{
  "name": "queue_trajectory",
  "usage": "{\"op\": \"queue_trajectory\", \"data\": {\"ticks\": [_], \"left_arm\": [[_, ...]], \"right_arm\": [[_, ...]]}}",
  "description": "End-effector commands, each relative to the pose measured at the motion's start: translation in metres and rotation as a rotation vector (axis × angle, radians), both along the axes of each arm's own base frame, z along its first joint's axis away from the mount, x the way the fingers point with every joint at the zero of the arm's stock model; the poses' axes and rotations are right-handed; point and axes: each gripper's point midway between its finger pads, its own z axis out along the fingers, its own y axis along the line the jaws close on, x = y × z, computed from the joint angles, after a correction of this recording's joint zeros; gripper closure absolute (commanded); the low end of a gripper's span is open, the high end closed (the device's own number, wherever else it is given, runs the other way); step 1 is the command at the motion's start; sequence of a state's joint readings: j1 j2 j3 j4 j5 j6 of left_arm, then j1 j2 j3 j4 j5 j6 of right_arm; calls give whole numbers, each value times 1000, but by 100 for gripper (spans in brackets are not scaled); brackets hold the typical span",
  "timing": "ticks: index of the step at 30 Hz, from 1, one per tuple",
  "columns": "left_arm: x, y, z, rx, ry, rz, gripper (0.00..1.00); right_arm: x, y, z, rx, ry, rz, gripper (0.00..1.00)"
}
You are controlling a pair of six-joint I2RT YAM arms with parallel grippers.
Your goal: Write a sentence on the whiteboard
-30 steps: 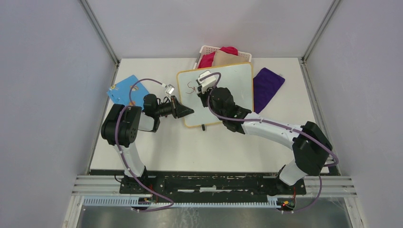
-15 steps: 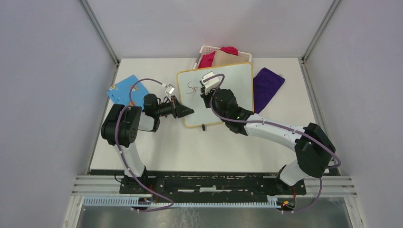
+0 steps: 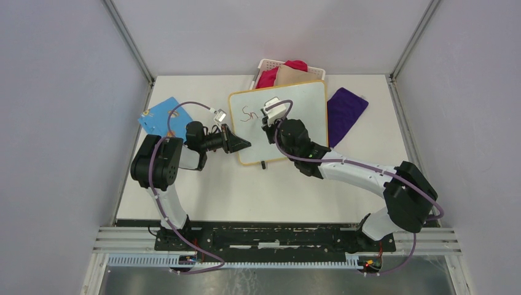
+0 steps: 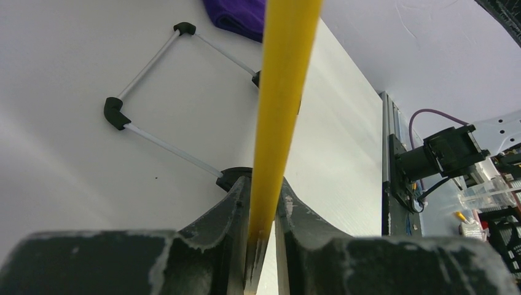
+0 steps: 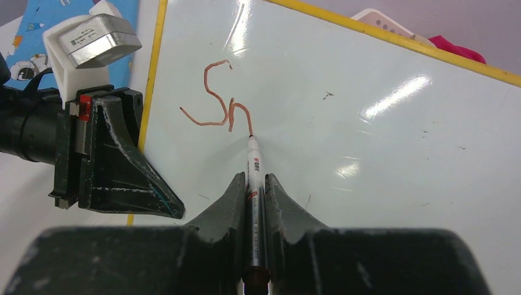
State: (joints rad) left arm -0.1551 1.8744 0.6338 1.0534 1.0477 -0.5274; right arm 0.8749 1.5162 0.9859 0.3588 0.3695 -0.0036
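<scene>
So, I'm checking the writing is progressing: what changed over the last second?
The right claw, shut on the marker, slid slightly right across the whiteboard, and the red writing grew: the S now has the start of a next letter beside it. Unchanged: the left claw stays clamped on the board's left rim, and the board has not shifted.

On the whiteboard (image 5: 381, 141), the red sentence (image 5: 216, 98) reads only "Sn".

On the desk (image 3: 246, 196), the basket (image 3: 265, 63) lies at 12 o'clock from the whiteboard (image 3: 310, 101), the cloth (image 3: 346, 110) at 3, the holed board (image 3: 158, 117) at 9.
</scene>
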Motion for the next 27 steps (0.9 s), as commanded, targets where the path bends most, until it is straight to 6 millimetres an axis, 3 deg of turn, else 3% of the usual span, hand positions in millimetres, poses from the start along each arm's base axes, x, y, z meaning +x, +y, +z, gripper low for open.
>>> {"op": "queue_trajectory", "data": {"ticks": [1, 18, 27], "left_arm": [[6, 0, -4, 44, -25, 30, 98], [5, 0, -6, 50, -22, 27, 98], [5, 0, -6, 52, -24, 26, 98]], "right_arm": [[8, -10, 8, 11, -11, -41, 100], [18, 4, 32, 44, -39, -33, 100], [24, -4, 33, 37, -44, -73, 100]]}}
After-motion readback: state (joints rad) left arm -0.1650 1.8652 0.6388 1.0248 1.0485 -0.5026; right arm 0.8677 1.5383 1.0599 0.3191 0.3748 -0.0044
